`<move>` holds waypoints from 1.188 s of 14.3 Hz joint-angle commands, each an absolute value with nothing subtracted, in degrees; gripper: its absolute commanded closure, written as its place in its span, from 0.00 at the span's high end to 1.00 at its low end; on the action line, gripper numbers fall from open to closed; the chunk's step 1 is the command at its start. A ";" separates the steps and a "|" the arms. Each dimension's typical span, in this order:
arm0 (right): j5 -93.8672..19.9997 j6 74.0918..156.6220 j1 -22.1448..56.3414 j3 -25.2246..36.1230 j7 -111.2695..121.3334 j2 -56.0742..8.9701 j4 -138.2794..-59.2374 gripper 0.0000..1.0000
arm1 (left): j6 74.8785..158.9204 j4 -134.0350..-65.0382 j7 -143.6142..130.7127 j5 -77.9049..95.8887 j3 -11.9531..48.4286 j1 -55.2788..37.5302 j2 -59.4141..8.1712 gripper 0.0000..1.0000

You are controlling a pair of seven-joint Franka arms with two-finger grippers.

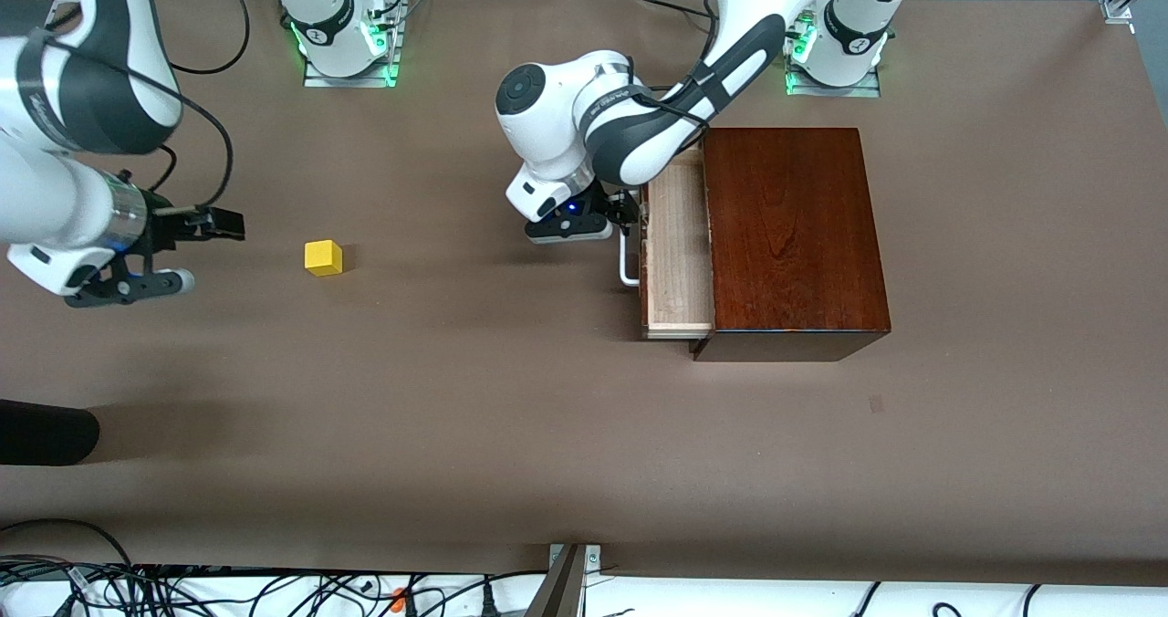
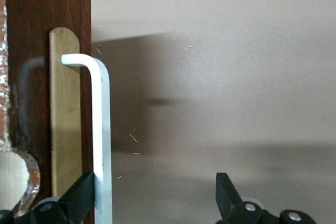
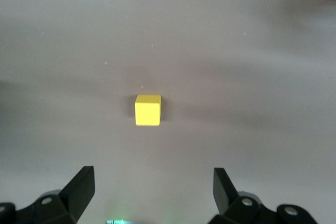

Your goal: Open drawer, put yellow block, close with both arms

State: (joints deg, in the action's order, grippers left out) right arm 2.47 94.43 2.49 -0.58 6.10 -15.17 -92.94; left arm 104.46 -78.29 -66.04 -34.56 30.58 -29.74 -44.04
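The dark wooden box [image 1: 789, 234] stands toward the left arm's end of the table. Its drawer [image 1: 677, 243] is pulled partly out and the pale tray shows nothing in it. My left gripper [image 1: 625, 215] is open at the white handle [image 1: 626, 261]. In the left wrist view the handle bar [image 2: 101, 129] stands between the jaws of the left gripper [image 2: 156, 192], against one finger [image 2: 81, 195]. The yellow block [image 1: 323, 257] sits on the table toward the right arm's end. My right gripper [image 1: 216, 253] is open and empty beside it. The right wrist view shows the block [image 3: 147, 110] ahead of the right gripper [image 3: 152, 187].
A dark rounded object [image 1: 46, 432] lies at the table's edge at the right arm's end, nearer the front camera than the block. Cables [image 1: 274, 590] run along the table's front edge. Bare brown table [image 1: 474, 343] lies between the block and the drawer.
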 commanded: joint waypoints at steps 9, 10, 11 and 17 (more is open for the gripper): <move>-1.41 133.81 2.20 -1.14 6.77 -10.28 -127.06 1.00 | 109.69 -66.71 -69.79 -34.63 31.73 -35.51 -51.15 1.00; -1.41 138.21 2.20 -1.14 6.77 -10.63 -129.70 1.00 | 109.60 -66.71 -69.79 -34.45 31.82 -35.16 -50.80 1.00; -1.41 141.99 2.20 -1.14 6.68 -11.24 -131.81 1.00 | 109.34 -66.71 -69.79 -33.93 31.82 -34.98 -50.45 1.00; -1.41 147.73 2.20 -1.14 5.98 -14.32 -135.35 1.00 | 104.87 -70.03 -65.76 -26.91 34.09 -26.66 -40.11 1.00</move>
